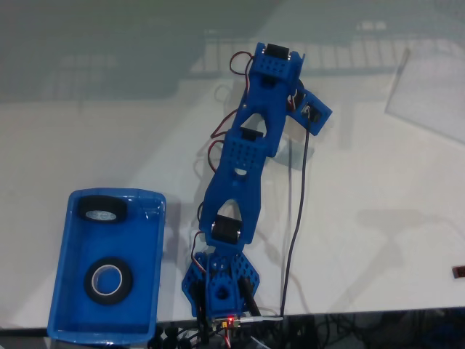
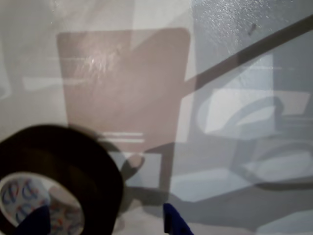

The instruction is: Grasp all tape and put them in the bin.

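In the wrist view a black roll of tape [image 2: 63, 166] with a pale printed core lies on the white table at the lower left. My gripper [image 2: 105, 221] is open and straddles the roll's right side: one blue fingertip [image 2: 35, 220] sits over the core and the other fingertip [image 2: 173, 223] stands clear of the roll's outer edge. In the fixed view the blue bin [image 1: 62, 291] sits at the lower left. It holds two more rolls of tape, one [image 1: 109, 280] lying flat and one [image 1: 102, 209] leaning at the far wall. The blue arm [image 1: 243, 167] stretches away from its base, covering the gripper.
A black cable [image 1: 294, 218] runs from the wrist down to the base at the table's front edge. A clear plastic sheet [image 1: 429, 94] lies at the upper right. A small dark object [image 1: 459, 273] sits at the right edge. Bare white table surrounds the arm.
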Controlling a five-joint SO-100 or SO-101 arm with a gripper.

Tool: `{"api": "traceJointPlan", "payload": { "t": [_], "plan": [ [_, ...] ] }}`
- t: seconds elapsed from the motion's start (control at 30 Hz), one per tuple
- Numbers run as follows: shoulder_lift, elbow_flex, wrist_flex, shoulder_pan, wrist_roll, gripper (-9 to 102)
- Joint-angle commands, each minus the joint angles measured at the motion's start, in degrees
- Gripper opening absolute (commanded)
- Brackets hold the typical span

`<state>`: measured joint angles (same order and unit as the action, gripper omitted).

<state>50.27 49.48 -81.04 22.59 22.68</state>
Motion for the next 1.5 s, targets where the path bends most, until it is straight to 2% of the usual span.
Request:
{"api": "traceJointPlan", "payload": {
  "t": [0.0,0.23,0.53,0.87,1.17,1.47],
  "plan": [
    [-2.7,-8.6,-2.8,0.2,-0.5,30],
    [-9.6,-17.8,-7.6,0.3,0.1,26],
    [-11.1,-19.4,-7.6,1.3,2.3,0],
    [-8.3,-18.9,-7.8,1.8,3.3,0],
    [11.3,-9.2,-7.9,0.4,2.9,0],
    [39.2,10.4,-7.6,-13.6,-6.9,0]
  ]
}}
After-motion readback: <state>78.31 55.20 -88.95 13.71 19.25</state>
